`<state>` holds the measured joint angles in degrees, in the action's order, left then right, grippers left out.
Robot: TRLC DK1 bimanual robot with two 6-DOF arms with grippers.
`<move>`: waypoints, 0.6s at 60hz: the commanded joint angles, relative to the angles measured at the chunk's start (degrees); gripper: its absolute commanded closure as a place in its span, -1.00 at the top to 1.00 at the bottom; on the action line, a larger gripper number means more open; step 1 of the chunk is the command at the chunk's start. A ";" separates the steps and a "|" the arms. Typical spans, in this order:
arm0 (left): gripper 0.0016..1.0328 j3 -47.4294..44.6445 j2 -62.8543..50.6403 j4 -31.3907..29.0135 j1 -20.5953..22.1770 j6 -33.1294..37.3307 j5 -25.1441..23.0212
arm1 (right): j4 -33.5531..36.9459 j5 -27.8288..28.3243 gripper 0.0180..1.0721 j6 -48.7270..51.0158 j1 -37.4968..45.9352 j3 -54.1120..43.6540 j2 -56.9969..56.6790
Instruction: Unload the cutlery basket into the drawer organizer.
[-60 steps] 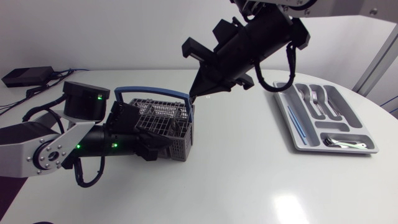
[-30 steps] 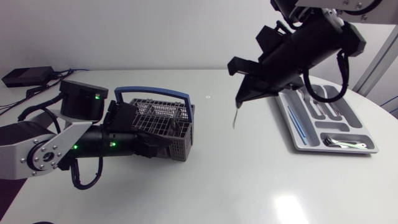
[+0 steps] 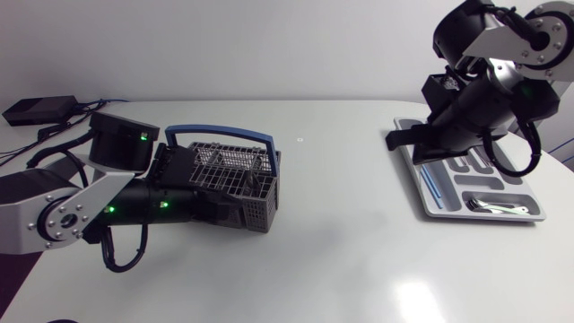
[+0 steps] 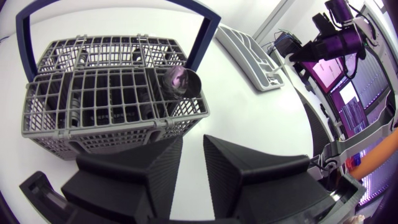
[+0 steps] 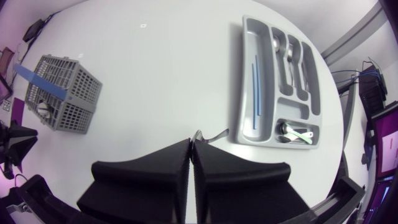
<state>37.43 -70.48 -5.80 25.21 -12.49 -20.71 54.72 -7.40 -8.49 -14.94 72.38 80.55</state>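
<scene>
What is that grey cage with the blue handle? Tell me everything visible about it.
A grey basket of plastic-looking lattice, split into compartments, with an arched blue handle across its top. It stands upright on the white table, a spoon bowl-up inside. The left gripper is just before it, open; contact unclear.

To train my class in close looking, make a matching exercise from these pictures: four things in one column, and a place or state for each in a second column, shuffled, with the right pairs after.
Column one
1 cutlery basket
2 right gripper
3 blue stick
4 left gripper

Column two
A open, just before the basket
B grey, with a blue handle
C shut on a silver utensil
D lying in the long compartment of the drawer organizer

Pairs: 1-B, 2-C, 3-D, 4-A
</scene>
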 commanded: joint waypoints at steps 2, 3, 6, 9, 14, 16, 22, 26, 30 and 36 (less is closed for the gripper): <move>-0.46 2.21 0.25 -1.23 0.28 -1.92 0.93 | -1.90 -2.01 -0.89 4.18 4.74 -3.03 -1.10; -0.46 2.30 0.25 -1.40 0.28 -1.92 1.02 | -2.16 -2.01 -0.89 4.71 5.62 -3.21 -1.01; -0.46 2.30 0.25 -1.49 0.19 -2.01 1.46 | -3.83 -2.71 -0.89 6.65 8.87 -4.35 -0.66; -0.46 2.56 0.25 -2.11 0.10 -2.01 1.46 | -5.85 -4.55 -0.89 8.49 11.34 -5.49 -0.22; -0.46 2.74 0.60 -2.55 0.10 -2.10 1.46 | -9.19 -7.37 -0.89 10.95 15.99 -7.43 0.92; -0.46 2.91 0.60 -2.63 0.10 -2.19 1.46 | -10.33 -7.89 -0.89 12.01 17.40 -8.04 1.54; -0.46 3.00 0.60 -2.63 0.28 -2.27 1.55 | -14.29 -9.74 -0.89 14.64 21.44 -9.45 3.65; -0.46 3.26 0.60 -2.90 0.63 -2.45 1.90 | -16.57 -10.36 -0.89 16.31 24.26 -9.80 5.75; -0.46 3.26 0.60 -3.07 0.72 -2.54 1.90 | -19.39 -11.06 -0.89 17.72 26.63 -10.24 7.42; -0.46 3.61 0.96 -3.86 0.72 -2.54 2.16 | -22.64 -11.50 -0.89 19.13 29.88 -9.89 10.68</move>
<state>39.18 -70.46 -8.84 25.52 -13.85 -18.96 34.28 -18.06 8.27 12.75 63.61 88.36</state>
